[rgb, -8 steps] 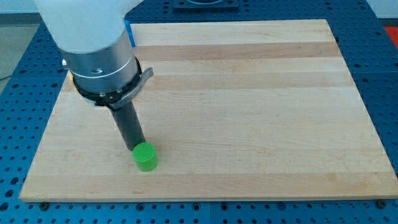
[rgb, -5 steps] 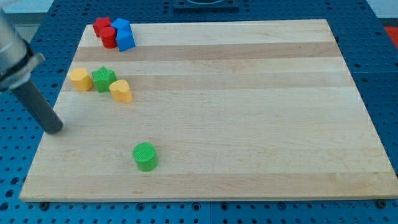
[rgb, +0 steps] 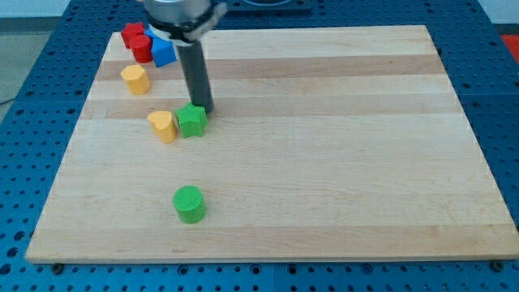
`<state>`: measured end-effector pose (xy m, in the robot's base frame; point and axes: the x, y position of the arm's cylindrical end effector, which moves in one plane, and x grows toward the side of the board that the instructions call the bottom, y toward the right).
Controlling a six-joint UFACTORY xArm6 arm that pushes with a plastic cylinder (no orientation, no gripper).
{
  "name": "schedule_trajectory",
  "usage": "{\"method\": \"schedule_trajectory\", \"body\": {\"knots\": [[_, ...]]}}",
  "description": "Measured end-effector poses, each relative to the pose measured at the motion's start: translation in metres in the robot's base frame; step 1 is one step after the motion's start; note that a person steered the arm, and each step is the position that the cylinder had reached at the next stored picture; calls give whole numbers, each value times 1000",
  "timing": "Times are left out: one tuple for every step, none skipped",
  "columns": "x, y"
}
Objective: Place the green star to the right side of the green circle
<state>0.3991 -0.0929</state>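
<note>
The board (rgb: 324,122) is pale wood with lengthwise grain bands, lying on a blue perforated table (rgb: 503,122). The green star (rgb: 192,121) is a chunky block with blunt points and a matte top; its outline is too compact to give a clear long axis or heading. It sits left of the board's centre, touching a yellow block (rgb: 163,126) with a rounded, heart-like shape on its left. My tip (rgb: 204,110) ends a smooth dark rod and stands at the star's upper right edge, touching or just beside it; there is no hand to open or close. The green circle (rgb: 190,203), a short cylinder with a finely ribbed top, lies well below the star. A second yellow block (rgb: 135,79) sits toward the top left, near 2 red blocks (rgb: 136,40) and 2 blue blocks (rgb: 164,53) clustered at the corner
</note>
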Motion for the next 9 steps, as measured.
{"method": "schedule_trajectory", "body": {"knots": [[-12,3],[-47,-23],[-43,-57],[-1,-63],[35,-29],[52,-16],[18,-18],[22,4],[52,60]]}}
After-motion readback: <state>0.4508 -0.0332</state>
